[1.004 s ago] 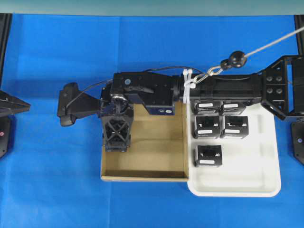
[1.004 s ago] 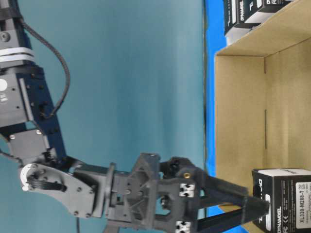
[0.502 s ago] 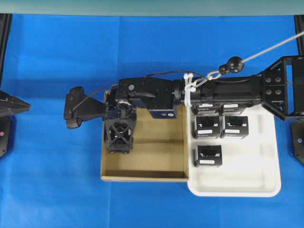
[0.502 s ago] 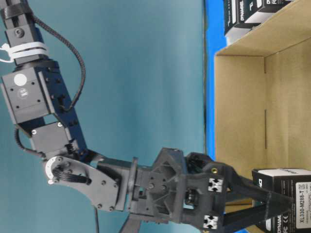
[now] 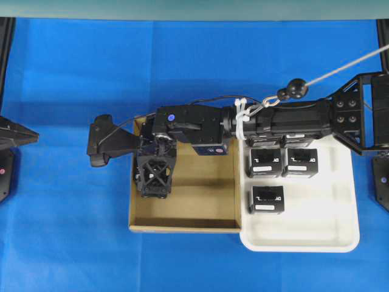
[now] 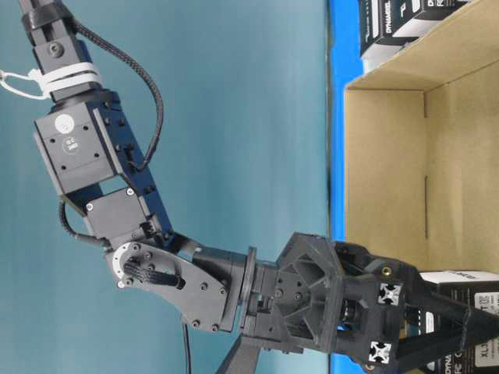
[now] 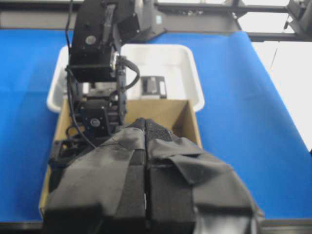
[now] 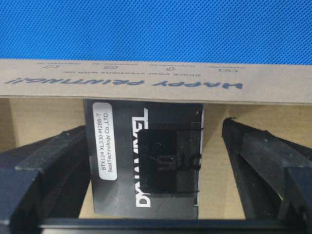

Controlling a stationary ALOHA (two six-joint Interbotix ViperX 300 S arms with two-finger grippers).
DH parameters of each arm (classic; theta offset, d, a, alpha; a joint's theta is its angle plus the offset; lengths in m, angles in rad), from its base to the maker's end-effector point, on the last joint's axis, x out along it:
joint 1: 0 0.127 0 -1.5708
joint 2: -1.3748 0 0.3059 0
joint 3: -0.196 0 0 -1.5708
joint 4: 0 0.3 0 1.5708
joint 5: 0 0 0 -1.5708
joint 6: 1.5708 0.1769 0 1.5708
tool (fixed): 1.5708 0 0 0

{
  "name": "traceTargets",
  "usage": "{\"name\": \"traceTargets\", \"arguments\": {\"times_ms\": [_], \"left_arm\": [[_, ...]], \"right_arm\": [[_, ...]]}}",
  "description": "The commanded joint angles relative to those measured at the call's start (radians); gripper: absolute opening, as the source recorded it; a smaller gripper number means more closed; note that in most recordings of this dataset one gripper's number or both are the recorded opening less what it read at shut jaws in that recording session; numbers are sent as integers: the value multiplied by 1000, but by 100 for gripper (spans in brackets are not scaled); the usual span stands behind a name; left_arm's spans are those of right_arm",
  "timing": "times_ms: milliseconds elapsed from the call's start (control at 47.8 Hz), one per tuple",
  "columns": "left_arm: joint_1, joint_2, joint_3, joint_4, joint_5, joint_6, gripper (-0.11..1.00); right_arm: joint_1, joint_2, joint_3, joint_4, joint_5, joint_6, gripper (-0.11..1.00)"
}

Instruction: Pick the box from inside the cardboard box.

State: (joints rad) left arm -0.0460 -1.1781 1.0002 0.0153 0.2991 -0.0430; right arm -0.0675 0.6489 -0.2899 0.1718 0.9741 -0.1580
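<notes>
Brown corrugated cardboard box (image 5: 206, 207) sits on the blue worktop (image 5: 67, 243), touching the white tray (image 5: 304, 240) on its far side from the left arm. Black box (image 8: 146, 156) lies inside the cardboard box, tight against its wall nearest the left arm. Right pincer (image 8: 156, 161) straddles it, spread wide, one finger (image 8: 44, 161) close to the label side, the other standing off with a gap; nothing gripped yet. Left pincer (image 7: 146, 195) hangs clear of the cardboard box, fingers pressed together.

Judgement: centre over the black box before closing, sink low enough for the pads to catch its side faces, and keep fingertips off the cardboard wall, then squeeze and lift straight up.
</notes>
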Motion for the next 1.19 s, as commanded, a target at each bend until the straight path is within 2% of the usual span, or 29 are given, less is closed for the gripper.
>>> {"name": "traceTargets", "arguments": {"times_ms": [0, 167, 272, 335, 439, 460, 837, 1004, 1172], "left_arm": [[-2, 8, -20, 2, -5, -2, -7], [-2, 8, -18, 2, -5, -2, -7], [-2, 6, -18, 2, -5, 0, -7], [-2, 6, -17, 2, -5, 0, -7], [-2, 8, -17, 2, -5, 0, -7], [-2, 8, -17, 2, -5, 0, -7], [-2, 8, -17, 2, -5, -2, -7], [-3, 8, -17, 2, -5, -5, -7], [-3, 5, -17, 2, -5, -20, -7]], "right_arm": [[5, 5, -5, 3, -8, 2, 99], [8, 5, -8, 6, -6, 11, 98], [12, 3, -11, 17, -6, 12, 94], [17, 0, -12, 18, -2, 11, 85], [17, -8, -12, 21, 11, 11, 62], [17, -9, -11, 21, 12, 11, 60], [0, -101, -17, 21, 46, 32, 60], [-14, -173, -48, 21, 147, 38, 60], [-21, -252, -121, 21, 262, 35, 60]]}}
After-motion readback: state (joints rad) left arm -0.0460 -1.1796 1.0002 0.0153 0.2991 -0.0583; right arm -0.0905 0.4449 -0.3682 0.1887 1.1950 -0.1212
